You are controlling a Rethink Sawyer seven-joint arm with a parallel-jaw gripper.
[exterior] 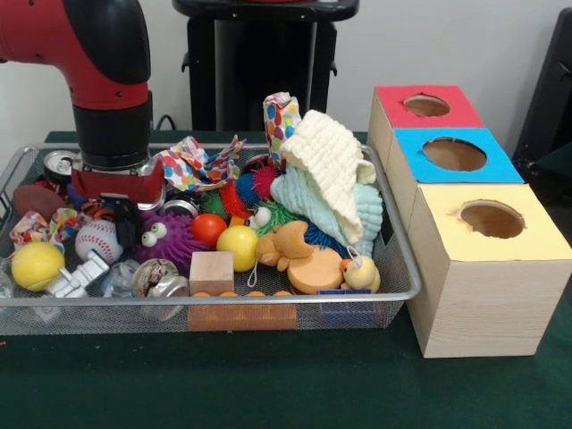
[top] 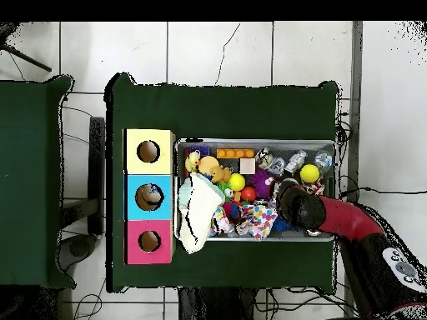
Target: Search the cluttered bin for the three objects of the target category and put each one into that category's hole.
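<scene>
I have the gripper (exterior: 123, 223) down in the bin's (exterior: 268, 298) left end beside the baseball (exterior: 96, 239), its opening impossible to judge, with the three-holed box (exterior: 474, 241) standing just right of the bin.

1 wire bin (exterior: 393, 268) holds the clutter. Beside it stand 3 box tops with 1 hole each: 1 red (exterior: 427, 105), 1 blue (exterior: 454, 154), 1 yellow (exterior: 492, 219). Inside are 2 yellow balls (exterior: 37, 264) (exterior: 238, 247), 1 orange ball (exterior: 208, 229), 1 baseball (exterior: 96, 239), 1 wooden cube (exterior: 212, 273), 1 purple spiky toy (exterior: 165, 238), and 5 cloths: 1 cream (exterior: 332, 161), 1 pale green (exterior: 344, 213), 3 patterned (exterior: 192, 163).
</scene>
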